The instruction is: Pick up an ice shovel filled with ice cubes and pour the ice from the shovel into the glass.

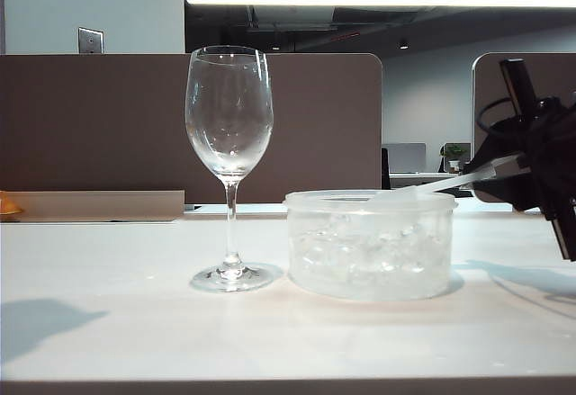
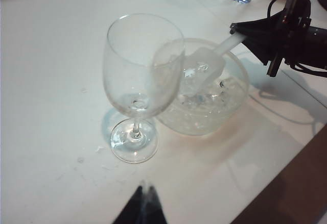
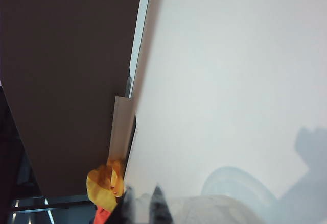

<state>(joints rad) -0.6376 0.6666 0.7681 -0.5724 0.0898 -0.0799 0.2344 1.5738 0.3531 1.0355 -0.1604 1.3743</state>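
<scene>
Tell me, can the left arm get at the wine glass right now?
Probably yes: the glass stands upright in the open before the left gripper, nothing between. The right gripper holds the ice shovel in the tub beyond.

clear glossy glass (image 1: 229,116), frosted plastic tub (image 1: 370,244) & ice shovel (image 2: 204,67), matt white table (image 1: 108,323).
</scene>
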